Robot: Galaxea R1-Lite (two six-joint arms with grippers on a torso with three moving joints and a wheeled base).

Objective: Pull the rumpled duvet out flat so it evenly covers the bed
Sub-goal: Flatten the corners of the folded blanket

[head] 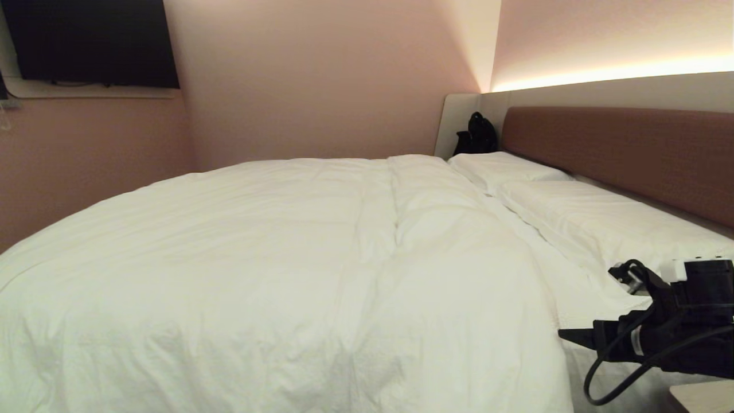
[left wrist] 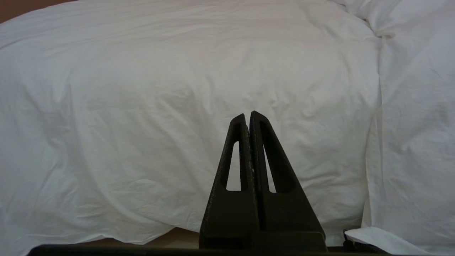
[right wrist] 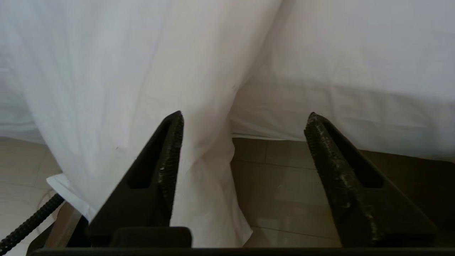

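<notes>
Hanging beside the bed's edge, right gripper [right wrist: 245,117] jaws spread, duvet [right wrist: 117,89] corner draped between them, unheld

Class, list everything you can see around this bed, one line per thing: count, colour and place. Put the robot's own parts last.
duvet: one, white, spread over most of the bed, its edge hanging over the near side
pillows: two, white, in a row along the headboard
headboard: one, brownish-red, at the right
side panel: one, beige, in the far corner
dark object: one, black, in the far corner behind the pillows
screen: one, black, on the left wall
floor tiles: beige, beside the bed
left hand: one, black, shut, facing the duvet's side
right hand: one, black, open, at the duvet's hanging edge
</notes>
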